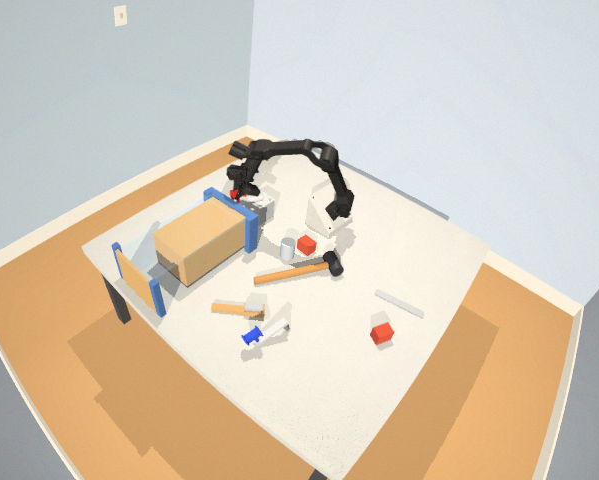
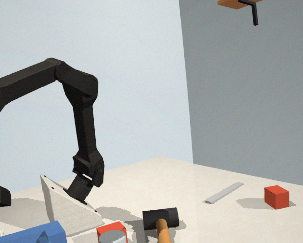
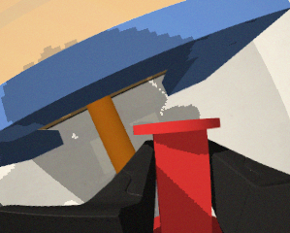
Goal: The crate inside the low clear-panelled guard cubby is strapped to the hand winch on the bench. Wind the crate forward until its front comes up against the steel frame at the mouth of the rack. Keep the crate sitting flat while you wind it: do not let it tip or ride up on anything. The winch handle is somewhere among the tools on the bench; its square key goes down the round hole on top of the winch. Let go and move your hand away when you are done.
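Note:
The tan crate (image 1: 200,227) (image 3: 62,24) sits flat in the clear-panelled cubby, its front close to the blue steel frame (image 1: 250,235) (image 2: 23,234) (image 3: 135,46); whether they touch is hidden. An orange strap (image 3: 111,131) runs from under the frame toward the grey winch (image 1: 260,212). The white arm of the winch handle (image 1: 256,197) lies over the winch top; its key and the round hole are hidden. My gripper (image 1: 235,194) (image 3: 174,146) is shut on the handle's red grip (image 3: 183,177), just beyond the frame. A black part of the gripper shows at the left edge, but the grip itself is out of sight in the exterior view.
A silver can (image 1: 287,249) and red block (image 1: 306,244) (image 2: 111,227) stand near the frame. A black-headed mallet (image 1: 294,272) (image 2: 160,218), a wooden-handled tool (image 1: 229,307), a blue-gripped crank (image 1: 251,335), a grey bar (image 1: 398,303) (image 2: 224,192) and another red block (image 1: 382,333) (image 2: 276,197) lie farther out.

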Motion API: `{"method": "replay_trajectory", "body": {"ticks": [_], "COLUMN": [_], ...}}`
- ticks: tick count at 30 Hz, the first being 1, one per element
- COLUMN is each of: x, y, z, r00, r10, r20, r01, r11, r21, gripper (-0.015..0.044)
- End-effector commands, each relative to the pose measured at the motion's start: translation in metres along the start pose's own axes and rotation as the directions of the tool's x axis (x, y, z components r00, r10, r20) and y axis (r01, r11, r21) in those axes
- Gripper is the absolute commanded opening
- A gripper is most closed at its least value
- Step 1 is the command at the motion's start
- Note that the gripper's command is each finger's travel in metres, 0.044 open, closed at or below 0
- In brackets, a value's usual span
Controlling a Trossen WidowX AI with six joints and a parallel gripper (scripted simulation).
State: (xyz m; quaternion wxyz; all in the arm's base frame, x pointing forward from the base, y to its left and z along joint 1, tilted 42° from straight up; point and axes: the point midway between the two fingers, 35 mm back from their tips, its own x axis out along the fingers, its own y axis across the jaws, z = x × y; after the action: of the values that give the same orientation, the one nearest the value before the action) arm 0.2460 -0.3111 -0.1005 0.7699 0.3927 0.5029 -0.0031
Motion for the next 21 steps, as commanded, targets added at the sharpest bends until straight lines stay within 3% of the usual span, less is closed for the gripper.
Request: {"method": "replay_trajectory", "body": {"ticks": [1,21], "x": [0.001,-0.002], "y": [0.021,0.042], "z": [-0.004,-0.011], "r00": [0.999,0.999], "r10": [0.036,0.037], "r20": [-0.016,-0.017], "r01": [-0.036,-0.037], "r11": [0.999,0.999], "r21": [0.01,0.01], "gripper": [0.0,0.0]}}
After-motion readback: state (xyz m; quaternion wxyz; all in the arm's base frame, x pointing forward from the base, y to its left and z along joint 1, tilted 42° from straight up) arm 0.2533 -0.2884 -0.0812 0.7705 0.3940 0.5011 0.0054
